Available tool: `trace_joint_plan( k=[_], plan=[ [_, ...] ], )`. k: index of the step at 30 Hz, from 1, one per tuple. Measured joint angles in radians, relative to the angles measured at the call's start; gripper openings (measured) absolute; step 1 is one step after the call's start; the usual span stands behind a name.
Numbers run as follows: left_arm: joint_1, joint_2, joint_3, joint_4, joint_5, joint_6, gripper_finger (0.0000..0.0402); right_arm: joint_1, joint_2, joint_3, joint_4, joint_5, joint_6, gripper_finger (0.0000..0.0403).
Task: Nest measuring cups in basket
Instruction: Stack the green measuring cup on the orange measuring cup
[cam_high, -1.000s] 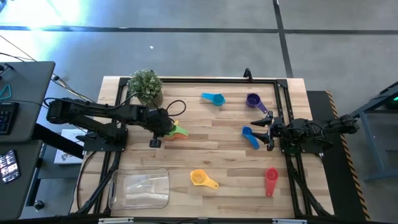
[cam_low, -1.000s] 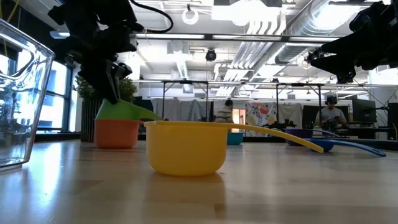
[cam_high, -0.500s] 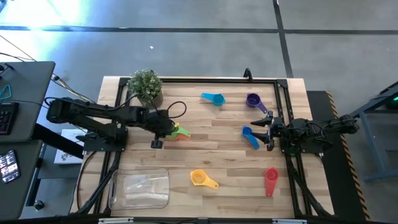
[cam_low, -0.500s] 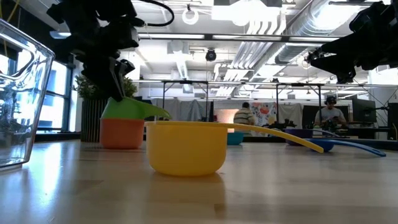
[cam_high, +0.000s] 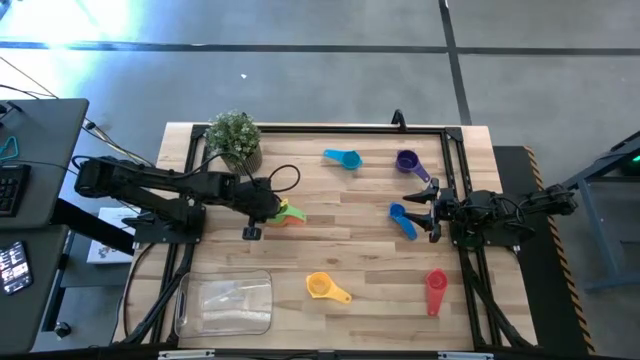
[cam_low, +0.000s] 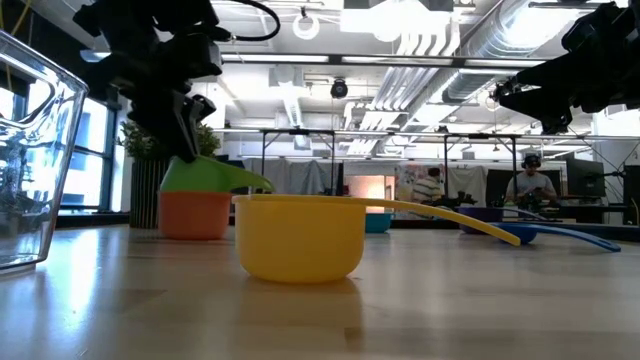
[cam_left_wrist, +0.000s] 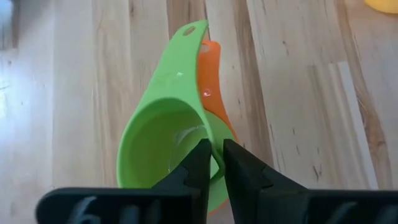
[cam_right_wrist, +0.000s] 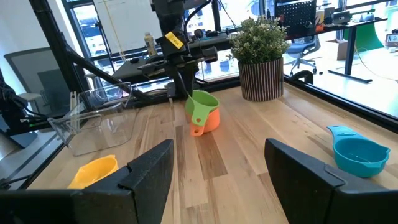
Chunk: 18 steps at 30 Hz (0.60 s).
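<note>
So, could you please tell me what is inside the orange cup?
The green cup sits nested in the orange cup, its rim pinched by the left gripper. The orange cup's inside is covered.

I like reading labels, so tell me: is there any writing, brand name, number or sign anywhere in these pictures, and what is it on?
No text here can be read.
Yellow tag on the left arm in the right wrist view: dark marks, too small to read.
Phone screen beside the table in the high view: too small to read.
Measuring cups, such as the green cup pinched by the left gripper: no markings show.

One cup (cam_high: 291, 212) nested in another (cam_high: 284, 219)
</note>
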Motion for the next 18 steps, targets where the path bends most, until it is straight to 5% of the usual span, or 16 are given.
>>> trace_joint_plan(
  k=[10, 18],
  plan=[
    [-0.009, 0.001, 0.000, -0.032, 0.018, -0.014, 0.0115, 0.000, 0.000, 0.000, 0.000, 0.000, 0.000, 0.0243],
    [-0.038, 0.001, 0.000, -0.039, 0.021, -0.049, 0.0128, 0.000, 0.000, 0.000, 0.000, 0.000, 0.000, 0.0243]
  ],
)
